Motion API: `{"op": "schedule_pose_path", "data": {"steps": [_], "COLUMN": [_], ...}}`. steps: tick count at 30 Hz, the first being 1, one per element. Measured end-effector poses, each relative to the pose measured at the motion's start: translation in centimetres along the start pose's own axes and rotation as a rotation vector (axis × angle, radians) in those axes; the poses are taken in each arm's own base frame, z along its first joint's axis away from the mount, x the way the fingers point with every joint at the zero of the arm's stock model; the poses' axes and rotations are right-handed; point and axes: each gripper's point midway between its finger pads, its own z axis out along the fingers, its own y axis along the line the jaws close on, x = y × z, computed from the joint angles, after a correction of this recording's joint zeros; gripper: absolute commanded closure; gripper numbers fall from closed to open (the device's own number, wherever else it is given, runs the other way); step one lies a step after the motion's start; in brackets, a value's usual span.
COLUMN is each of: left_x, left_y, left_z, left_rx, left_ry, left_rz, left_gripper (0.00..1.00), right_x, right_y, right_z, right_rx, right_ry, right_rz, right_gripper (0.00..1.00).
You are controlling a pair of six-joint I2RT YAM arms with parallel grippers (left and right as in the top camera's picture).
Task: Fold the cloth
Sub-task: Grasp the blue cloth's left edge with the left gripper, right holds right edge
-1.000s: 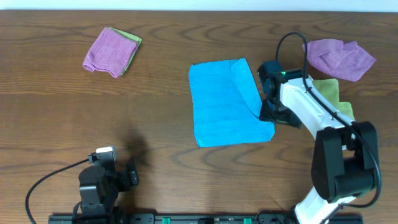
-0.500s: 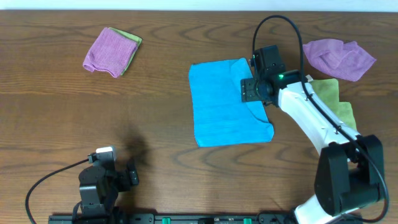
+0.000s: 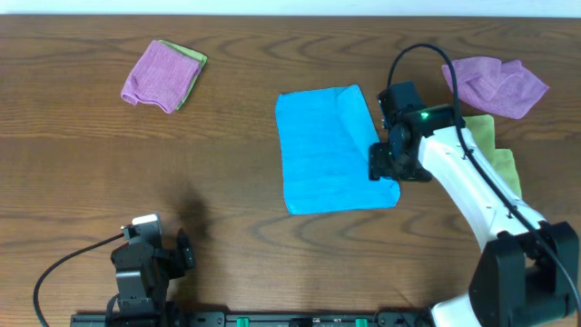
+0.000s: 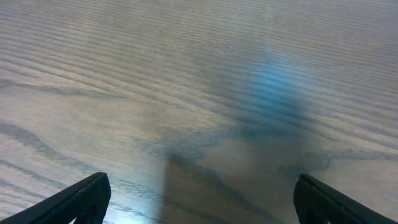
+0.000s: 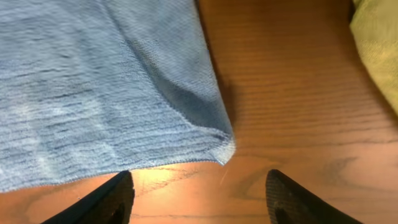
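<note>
Fingers (image 5: 115,196) of right gripper (image 5: 198,202) spread, empty, hovering by near-right corner of blue cloth (image 3: 322,154), flat at table (image 3: 227,182) centre, right edge lapped over. Cloth likely light, limp, so pinch corner low, lift slowly. Left gripper (image 4: 199,208) fingers apart too, over bare wood.

A dark brown wooden bench (image 3: 73,154) fills nearly the whole overhead view, its grain running lengthwise from left edge to right edge. Beyond the far edge lies a thin pale strip (image 3: 290,6), too narrow to tell whether it is wall or floor. A black rail (image 3: 272,319) runs along the near edge. A soft dark shadow (image 3: 195,218) lies on the wood toward the near left corner. Close up in the left wrist view, the surface shows greyish glare and a blurred bluish reflection (image 4: 273,87).
</note>
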Motion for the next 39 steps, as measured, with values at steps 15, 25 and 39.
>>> {"op": "schedule_pose_path", "data": {"steps": [15,25,39], "left_x": [-2.1,-4.3,-7.8], "left_y": [-5.2,-7.6,-11.2], "left_z": [-0.5,-3.0,-2.8], "left_rx": [0.310,0.451,0.550], "left_ry": [-0.040,0.052,0.389], "left_rz": [-0.287,-0.450,-0.501], "left_gripper": [0.04,0.05,0.05], "right_x": [2.3,1.4,1.2], "right_y": [-1.0,-0.9,-1.3], "right_z": [4.2,5.1,5.5], "right_rx": [-0.003,-0.004,0.022], "right_ry": [0.045,-0.016,-0.023], "right_rz": [0.041,0.041,0.038], "right_gripper": [0.51,0.60,0.83]}}
